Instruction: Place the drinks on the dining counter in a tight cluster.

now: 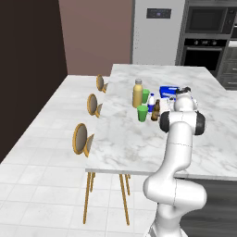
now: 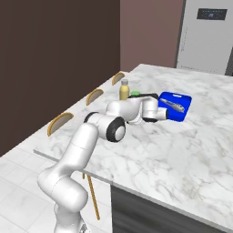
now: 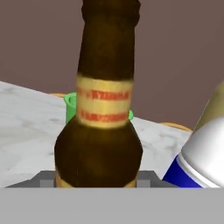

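Observation:
The slim brown beer bottle stands upright on the dining counter, and my gripper is shut on its lower body, one finger on each side. Close on its right in the hand view is the small water bottle, with a sliver of the yellow juice bottle behind it. From the left base view the beer bottle, the water bottle and the tall juice bottle stand near each other at mid counter. The juice bottle also shows beyond my forearm.
Two small green cups stand among the bottles. A flat blue board lies just behind my hand. Three round tan stools line the counter's left overhang. Bare marble stretches toward the near edge.

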